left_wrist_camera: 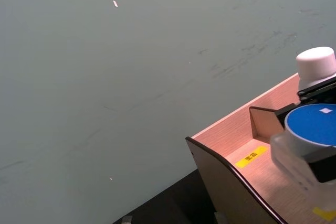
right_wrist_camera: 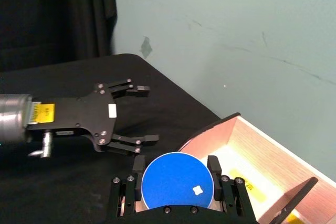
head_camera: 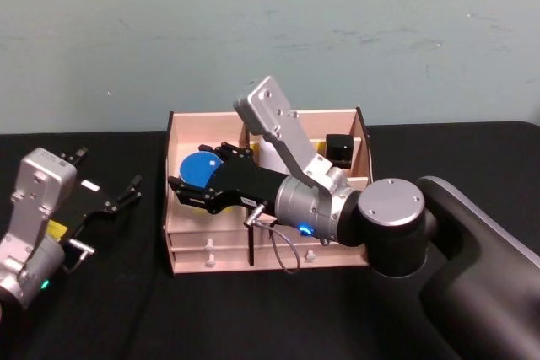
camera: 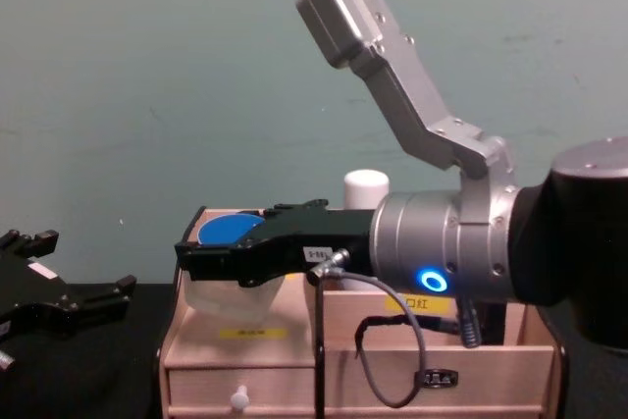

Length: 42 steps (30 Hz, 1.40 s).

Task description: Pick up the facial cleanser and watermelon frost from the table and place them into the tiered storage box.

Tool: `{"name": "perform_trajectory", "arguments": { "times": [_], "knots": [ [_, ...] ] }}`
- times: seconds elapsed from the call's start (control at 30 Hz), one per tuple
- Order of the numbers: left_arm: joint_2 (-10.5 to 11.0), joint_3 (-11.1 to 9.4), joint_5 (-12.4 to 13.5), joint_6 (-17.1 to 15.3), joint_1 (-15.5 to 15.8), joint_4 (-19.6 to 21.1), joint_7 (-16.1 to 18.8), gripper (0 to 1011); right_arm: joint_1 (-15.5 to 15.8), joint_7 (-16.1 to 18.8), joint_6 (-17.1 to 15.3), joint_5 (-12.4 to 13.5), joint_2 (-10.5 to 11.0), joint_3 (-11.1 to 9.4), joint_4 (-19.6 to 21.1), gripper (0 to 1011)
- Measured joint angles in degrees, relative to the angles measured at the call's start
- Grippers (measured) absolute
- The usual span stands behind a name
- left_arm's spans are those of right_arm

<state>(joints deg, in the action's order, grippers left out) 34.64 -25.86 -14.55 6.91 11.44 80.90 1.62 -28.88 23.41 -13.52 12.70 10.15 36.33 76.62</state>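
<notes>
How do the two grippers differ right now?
The right gripper is shut on a blue-lidded jar above the storage box's left compartment; the left gripper is open and holds nothing. The right reaches over the box; the left hovers over the table, left of the box. Both are black.

This is looking like a robot test lab: a desk (head_camera: 126,309) draped in plain black cloth is sitting against a bare, scuffed pale green wall (head_camera: 253,31), and a dark curtain (right_wrist_camera: 52,14) is hanging at the upper left of the right wrist view.
</notes>
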Motion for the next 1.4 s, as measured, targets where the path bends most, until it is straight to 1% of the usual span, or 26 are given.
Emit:
{"name": "perform_trajectory", "arguments": {
  "times": [0.17, 0.47, 0.57, 0.83, 1.0, 1.03, 1.07, 1.1, 1.17, 1.23, 1.4],
  "knots": [
    [0.0, 0.0, 0.0, 0.0, 0.0, 0.0, 0.0, 1010, -0.71, -0.79, 0.07, -1.13, -1.47, -0.43, -2.28, 731],
    [0.0, 0.0, 0.0, 0.0, 0.0, 0.0, 0.0, 1009, -1.1, -1.39, -0.21, -2.66, -3.01, -0.99, -5.02, 731],
    [0.0, 0.0, 0.0, 0.0, 0.0, 0.0, 0.0, 1010, -1.19, -1.48, -0.75, -3.17, -3.58, -1.2, -5.86, 731],
    [0.0, 0.0, 0.0, 0.0, 0.0, 0.0, 0.0, 1010, -1.2, -1.51, -0.89, -3.25, -3.61, -1.2, -5.93, 731],
    [0.0, 0.0, 0.0, 0.0, 0.0, 0.0, 0.0, 1010, -1.17, -1.5, -0.9, -3.25, -3.53, -1.17, -5.85, 852],
    [0.0, 0.0, 0.0, 0.0, 0.0, 0.0, 0.01, 1010, -1.23, -1.67, -0.92, -3.27, -3.64, -1.2, -6.11, 888],
    [0.0, 0.0, 0.0, 0.0, 0.0, 0.0, 0.0, 1010, -1.39, -1.89, -0.98, -3.4, -3.85, -1.26, -6.52, 903],
    [0.0, 0.0, 0.0, 0.01, 0.0, 0.01, -0.01, 1010, -1.48, -2.04, -1.04, -3.54, -3.99, -1.37, -6.72, 917],
    [0.0, 0.0, 0.0, 0.01, 0.0, 0.01, 0.01, 1010, -1.13, -1.92, -0.4, -3.55, -3.78, -1.9, -6.14, 981],
    [0.0, 0.0, 0.0, 0.01, 0.0, 0.0, 0.01, 1010, -0.95, -1.83, 0.08, -3.57, -3.72, -2.15, -5.59, 1002],
    [0.0, 0.0, 0.0, 0.01, 0.0, 0.01, 0.0, 1010, -0.18, -1.61, 1.06, -3.92, -3.22, -2.88, -3.25, 1002]
  ]
}}
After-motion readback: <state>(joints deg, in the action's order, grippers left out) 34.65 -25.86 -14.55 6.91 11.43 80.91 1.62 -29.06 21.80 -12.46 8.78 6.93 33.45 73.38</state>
